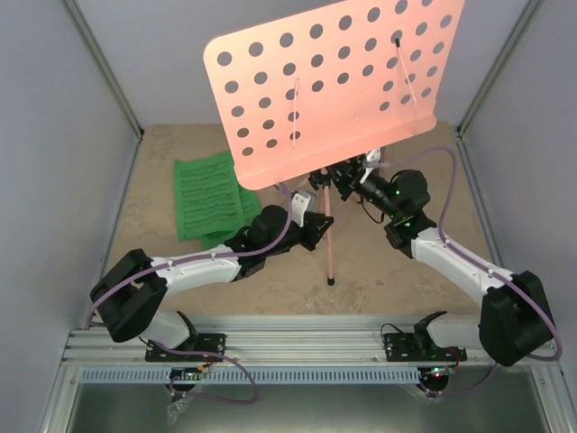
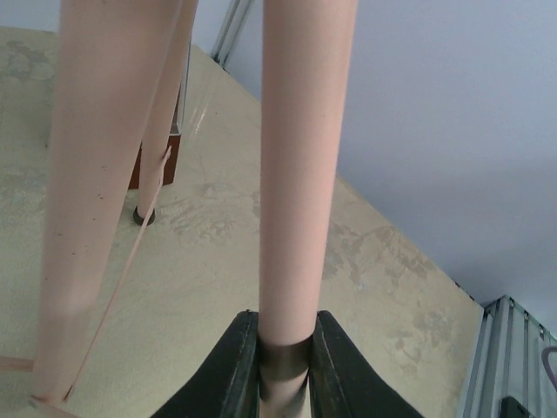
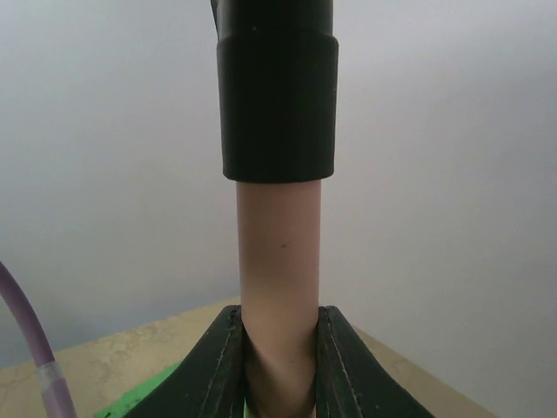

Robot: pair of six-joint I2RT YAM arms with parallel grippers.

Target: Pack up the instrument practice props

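Note:
The pink music stand stands mid-table, its hole-punched desk (image 1: 334, 81) tilted high at the back. My left gripper (image 1: 311, 209) is shut on a pink tube of the stand (image 2: 300, 157), low down by the tripod legs (image 2: 91, 192). My right gripper (image 1: 343, 180) is shut on the pink pole (image 3: 278, 252) just under a black collar (image 3: 277, 96). One leg (image 1: 329, 244) runs toward me to its black foot. The green sheet-music pages (image 1: 209, 196) lie flat at the left. A brown wooden block, likely the metronome (image 2: 164, 161), shows behind the legs; the desk hides it from above.
Grey walls close the table on three sides, with metal corner posts (image 1: 108, 72). An aluminium rail (image 1: 297, 347) carries both arm bases along the near edge. A purple cable (image 1: 424, 158) loops beside the right wrist.

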